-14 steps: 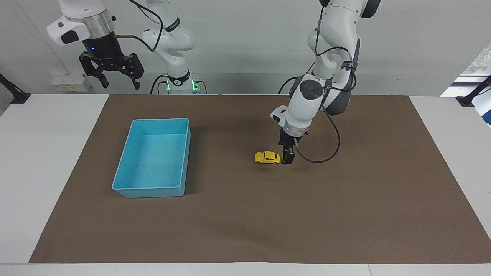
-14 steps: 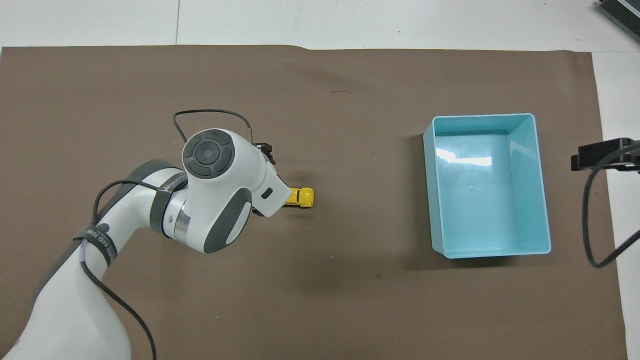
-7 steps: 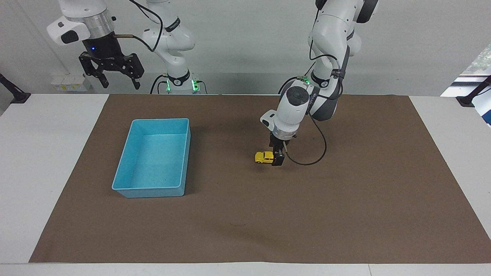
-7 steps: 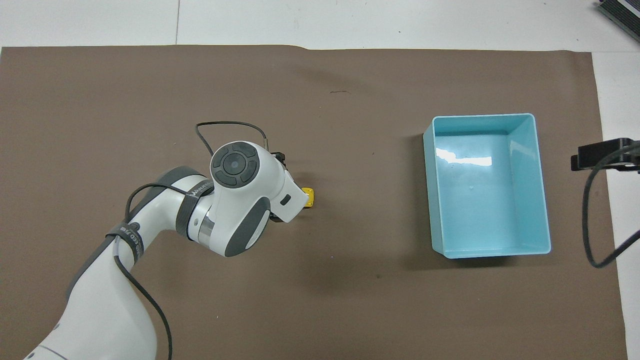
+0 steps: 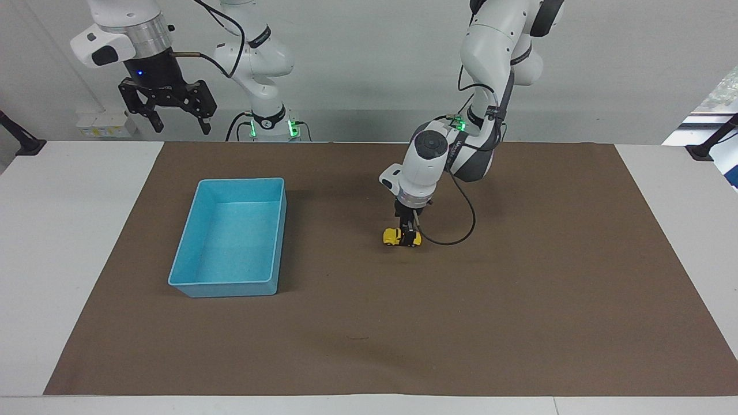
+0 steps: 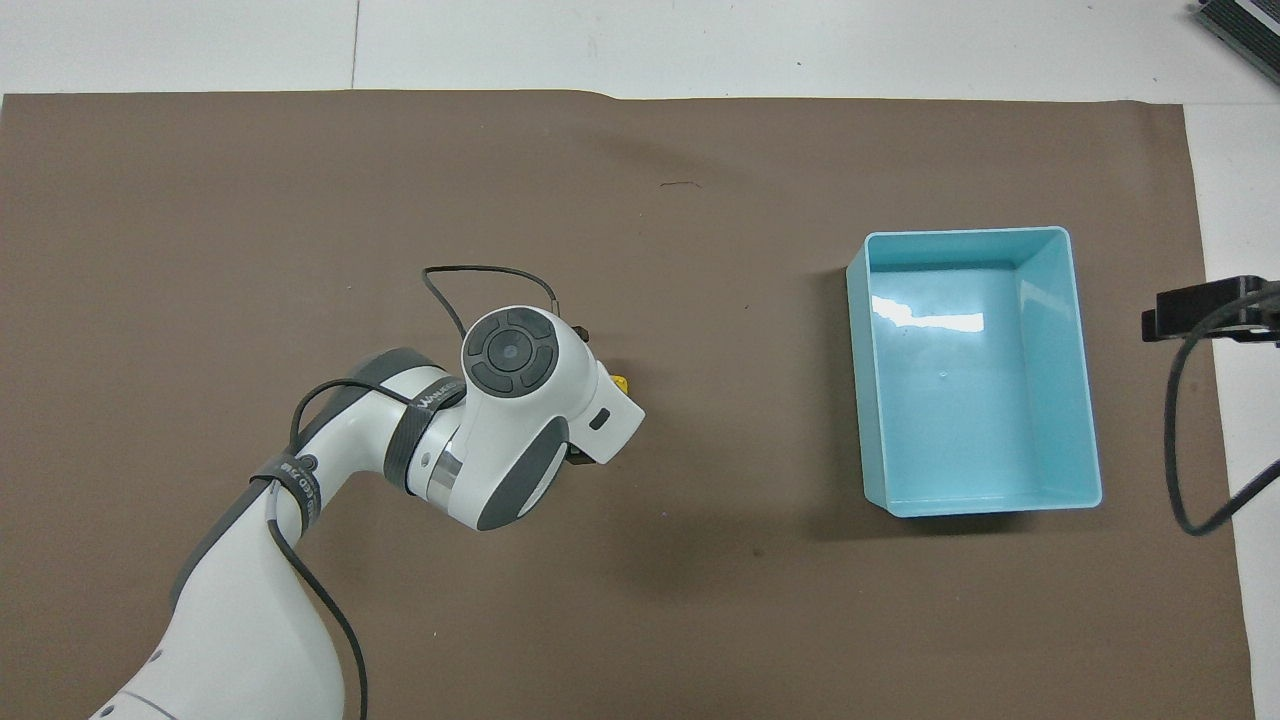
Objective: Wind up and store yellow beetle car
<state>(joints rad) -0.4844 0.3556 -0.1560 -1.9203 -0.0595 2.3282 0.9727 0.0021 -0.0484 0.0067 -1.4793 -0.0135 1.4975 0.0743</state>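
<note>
The left gripper (image 5: 410, 237) stands down over the tiny bright yellow rounded beetle toy car (image 5: 394, 236), its fingers spread astride the body, the car resting on the brown mat (image 5: 519, 317) of the counter. Toward the right arm's end sits a light blue rectangular plastic tray (image 5: 183, 259), nothing inside. The right gripper (image 5: 177, 124) waits raised, fingers spread.

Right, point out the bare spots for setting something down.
Bare brown mat toward the left arm's end, and between blue tray and yellow beetle car. Crowded only where the left gripper straddles the car.
</note>
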